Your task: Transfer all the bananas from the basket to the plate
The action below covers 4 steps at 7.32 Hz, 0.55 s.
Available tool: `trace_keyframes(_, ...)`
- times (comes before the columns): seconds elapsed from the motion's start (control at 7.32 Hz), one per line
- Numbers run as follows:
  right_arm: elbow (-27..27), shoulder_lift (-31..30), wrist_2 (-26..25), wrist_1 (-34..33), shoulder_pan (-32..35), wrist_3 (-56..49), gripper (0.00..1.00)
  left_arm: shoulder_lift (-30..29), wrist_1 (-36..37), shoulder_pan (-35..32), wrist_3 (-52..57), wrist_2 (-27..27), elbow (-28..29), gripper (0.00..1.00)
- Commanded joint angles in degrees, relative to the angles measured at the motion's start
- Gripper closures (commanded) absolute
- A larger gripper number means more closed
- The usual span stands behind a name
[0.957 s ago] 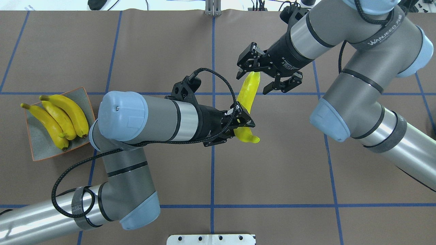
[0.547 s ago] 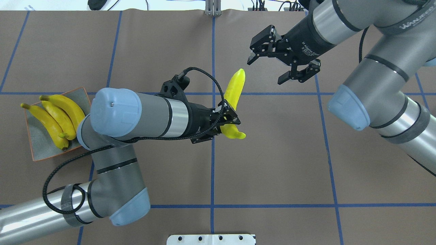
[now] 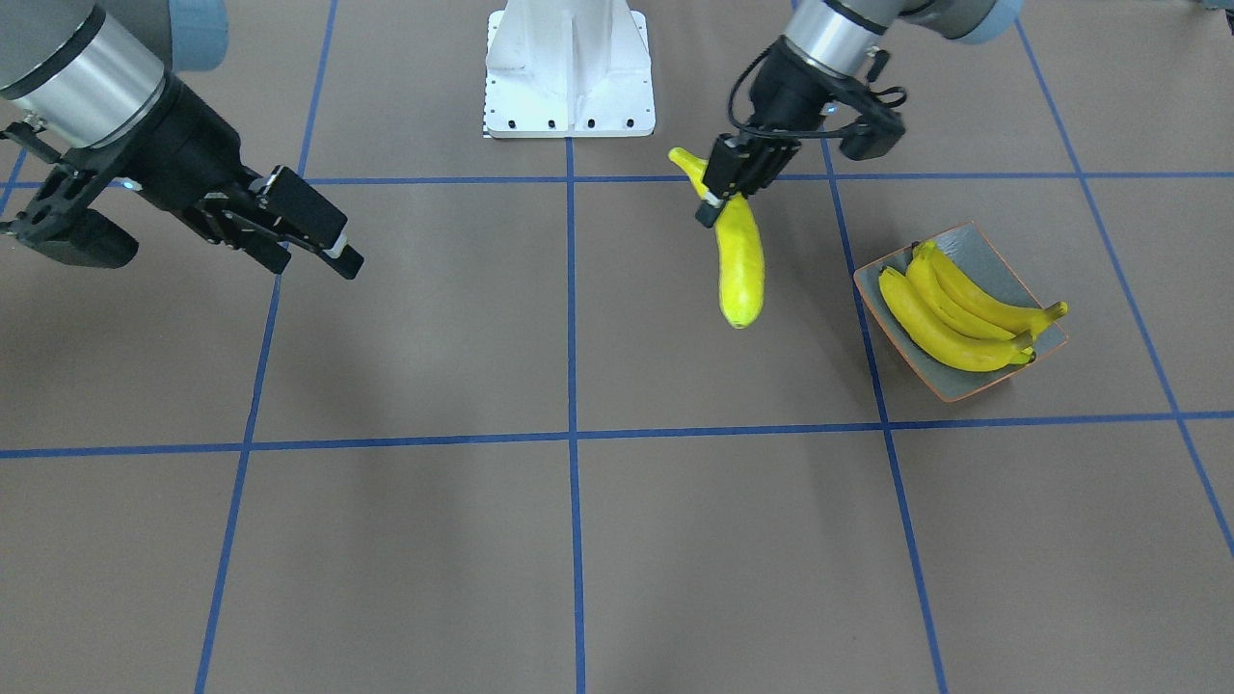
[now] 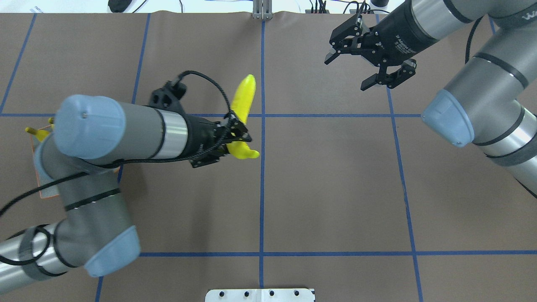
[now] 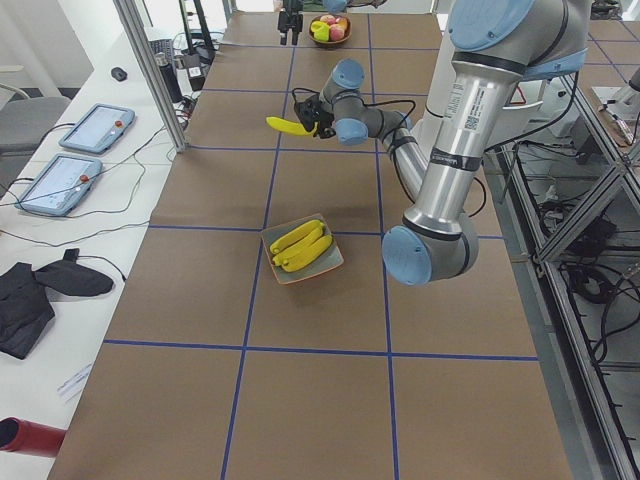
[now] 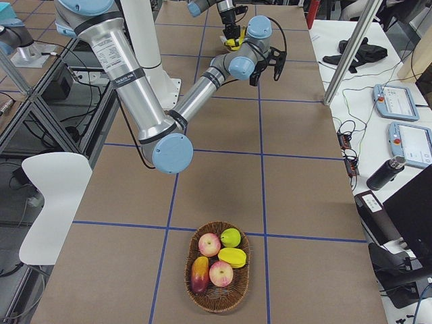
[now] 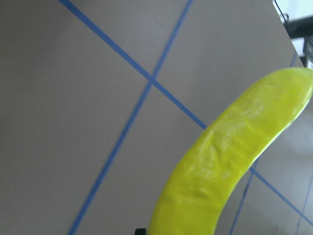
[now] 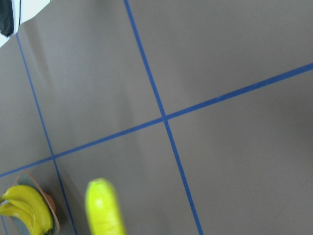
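Observation:
My left gripper (image 4: 235,138) is shut on one yellow banana (image 4: 244,98) near its stem end and holds it above the table, left of the centre line. It also shows in the front view (image 3: 740,265) and the left wrist view (image 7: 230,161). The grey-blue plate (image 3: 993,253) with an orange rim holds three bananas (image 3: 950,323). In the overhead view my left arm hides most of the plate. My right gripper (image 4: 346,74) is open and empty right of the centre line, toward the back of the table. The right wrist view shows the held banana (image 8: 103,205).
A wicker basket (image 6: 217,266) with apples and other fruit stands at the table's end on my right side, far from both grippers. The white robot base (image 3: 569,67) is at the near edge. Blue tape lines cross the brown table cover.
My left arm has carried the banana leftward toward the plate. My right gripper, which was around the banana's far end, has drawn back a little to the right and toward the back of the table and stays open.

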Motion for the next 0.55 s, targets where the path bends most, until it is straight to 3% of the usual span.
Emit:
trace_keyframes(0.0,-2.18,-1.84,-1.55,-0.24,3.12,-7.78,0.0,14.47,1.17,-4.95,-1.66,0.12,-6.23,1.0)
trace_keyframes(0.41,-5.17,-3.95,-1.55,-0.51,6.12,-19.56,0.0,23.12,1.35,-8.14,-14.11,-0.05,-5.38,1.0)
